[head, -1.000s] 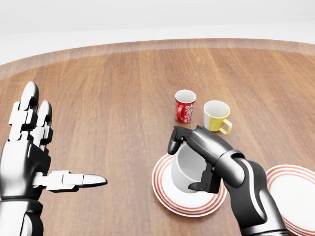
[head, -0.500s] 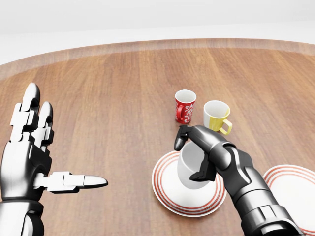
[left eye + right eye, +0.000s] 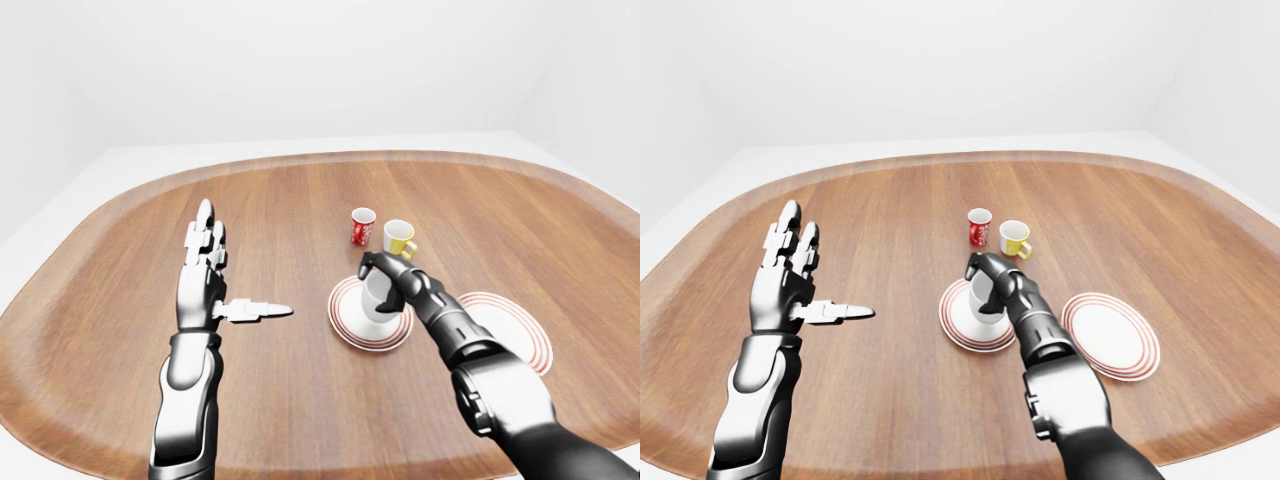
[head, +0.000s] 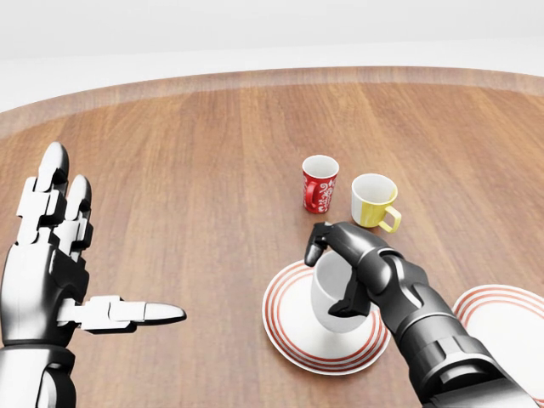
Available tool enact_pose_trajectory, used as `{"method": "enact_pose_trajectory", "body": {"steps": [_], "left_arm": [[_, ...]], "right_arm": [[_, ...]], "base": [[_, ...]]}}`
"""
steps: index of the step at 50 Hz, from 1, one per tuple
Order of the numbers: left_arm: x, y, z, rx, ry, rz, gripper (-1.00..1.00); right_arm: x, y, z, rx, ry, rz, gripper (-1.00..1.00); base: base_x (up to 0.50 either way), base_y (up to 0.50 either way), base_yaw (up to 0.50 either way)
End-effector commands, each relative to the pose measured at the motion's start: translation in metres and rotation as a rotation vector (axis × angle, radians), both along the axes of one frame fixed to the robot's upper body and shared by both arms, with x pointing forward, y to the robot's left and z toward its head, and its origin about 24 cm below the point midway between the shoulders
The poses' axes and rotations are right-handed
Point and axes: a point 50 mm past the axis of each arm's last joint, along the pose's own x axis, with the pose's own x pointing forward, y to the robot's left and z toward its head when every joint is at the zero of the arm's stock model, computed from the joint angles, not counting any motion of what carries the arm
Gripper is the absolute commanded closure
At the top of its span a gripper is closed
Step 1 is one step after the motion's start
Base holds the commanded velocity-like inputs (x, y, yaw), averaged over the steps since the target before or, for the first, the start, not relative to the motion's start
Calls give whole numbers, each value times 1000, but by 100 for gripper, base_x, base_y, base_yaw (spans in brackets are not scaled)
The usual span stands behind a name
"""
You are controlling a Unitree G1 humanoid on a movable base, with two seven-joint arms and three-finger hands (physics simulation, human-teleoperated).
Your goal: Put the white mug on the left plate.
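White walls ring a broad wooden table [image 3: 300, 390] with rounded corners; on it I see two red-ringed plates side by side, a red mug [image 4: 320, 183] and a yellow mug [image 4: 372, 201] just above them in the head view. My right hand [image 4: 336, 272] is clamped round the white mug [image 4: 333, 293], fingers over the rim and down its side; the mug sits over the middle of the left plate [image 4: 285, 336] and looks close to upright, though I cannot tell whether its base is resting on the plate or just above it. The right plate [image 4: 510, 327] is bare; my left hand [image 4: 59, 263] hovers well apart to the left, fingers spread, holding nothing. I judge the carry done; what is left is to settle the mug, let go, and lift my hand clear without tipping it.
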Motion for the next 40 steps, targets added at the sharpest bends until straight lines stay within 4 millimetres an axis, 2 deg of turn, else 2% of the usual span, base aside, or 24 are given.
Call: {"method": "enact_pose_trajectory", "body": {"steps": [1, 40], "left_arm": [[0, 1, 1, -1, -5, 1, -100], [0, 1, 1, -2, -5, 0, -100]], "right_arm": [[4, 7, 5, -26, -15, 19, 100], [0, 3, -2, -81, 16, 31, 100]], "base": [[0, 0, 0], [0, 0, 0]]}}
